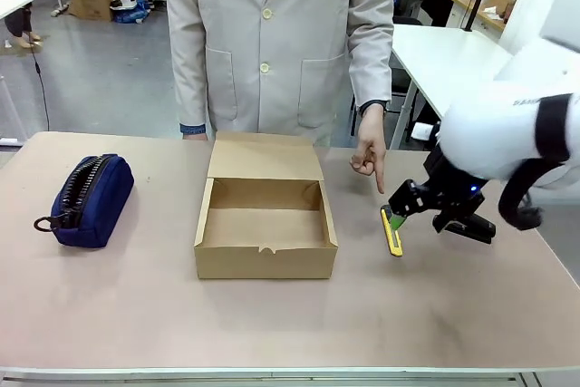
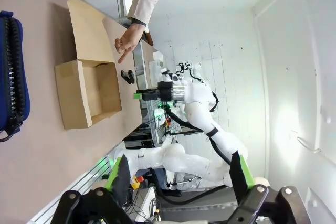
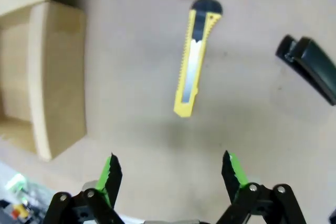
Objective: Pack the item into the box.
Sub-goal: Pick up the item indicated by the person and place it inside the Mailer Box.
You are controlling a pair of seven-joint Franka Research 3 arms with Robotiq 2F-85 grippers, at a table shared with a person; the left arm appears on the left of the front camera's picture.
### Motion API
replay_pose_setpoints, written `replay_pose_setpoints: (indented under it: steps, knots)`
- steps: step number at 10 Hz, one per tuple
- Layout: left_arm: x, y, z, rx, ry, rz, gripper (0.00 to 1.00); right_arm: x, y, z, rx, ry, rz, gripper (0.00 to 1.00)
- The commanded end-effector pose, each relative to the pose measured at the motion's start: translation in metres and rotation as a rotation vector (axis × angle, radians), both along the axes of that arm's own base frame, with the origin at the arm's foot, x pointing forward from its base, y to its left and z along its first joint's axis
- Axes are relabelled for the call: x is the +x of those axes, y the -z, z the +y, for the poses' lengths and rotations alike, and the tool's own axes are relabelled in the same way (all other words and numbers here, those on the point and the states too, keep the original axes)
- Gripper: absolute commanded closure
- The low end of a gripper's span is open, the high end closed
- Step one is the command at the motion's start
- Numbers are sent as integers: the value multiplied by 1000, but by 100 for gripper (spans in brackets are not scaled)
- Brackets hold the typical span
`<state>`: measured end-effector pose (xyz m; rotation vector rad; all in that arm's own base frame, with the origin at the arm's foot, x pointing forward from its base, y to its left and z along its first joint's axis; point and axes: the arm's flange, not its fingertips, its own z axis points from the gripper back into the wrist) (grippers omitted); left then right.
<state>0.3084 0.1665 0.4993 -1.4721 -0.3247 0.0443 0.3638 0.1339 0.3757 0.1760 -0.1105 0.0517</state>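
Here left fingers (image 2: 116, 174) wide apart; right fingers (image 3: 111, 174) likewise, near knife (image 3: 193, 59); bare table (image 3: 252, 108) between knife, box (image 3: 58, 77) wall.

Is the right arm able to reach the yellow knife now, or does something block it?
Probably yes. The open right gripper faces the knife, lying flat on bare table with nothing between them. The person's finger points near its black tip; the stapler lies aside, not touching it.
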Motion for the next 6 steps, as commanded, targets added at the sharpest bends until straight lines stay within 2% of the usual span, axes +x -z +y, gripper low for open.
replay_pose_setpoints:
  steps: [1,3,6]
  knots:
    - [-2,-1,1,-3,14,-23,0,28,16,4,34,66,-6,0]
    - [-2,-1,1,-3,14,-23,0,11,18,-2,7,30,15,0]
    - [-2,-1,1,-3,14,-23,0,19,27,-5,30,20,24,0]
